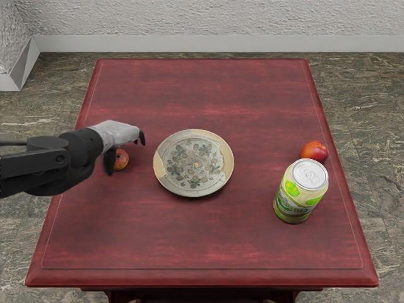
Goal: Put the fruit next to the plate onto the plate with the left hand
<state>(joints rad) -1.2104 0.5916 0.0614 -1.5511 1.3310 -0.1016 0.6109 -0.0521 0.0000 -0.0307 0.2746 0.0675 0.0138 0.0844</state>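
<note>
Two fruits: near fruit [122, 160] lies on the table [202, 95] at the plate's 9 o'clock, near its rim but apart from it; far fruit [314, 151] sits at the plate's 3 o'clock, well apart.
Plate [227, 158]: mid-table, its patterned face wholly in view; both fruits lie outside it.
Can [300, 191]: upright at the plate's 4 o'clock, near the far fruit's 7 o'clock; its contents cannot be told.
Left hand [117, 136]: arm enters from 9 o'clock; hand sits over the near fruit, partly covering it, fingers loosely spread and gripping nothing. One dark fingertip hangs at the near fruit's 9 o'clock; another points toward the plate.
</note>
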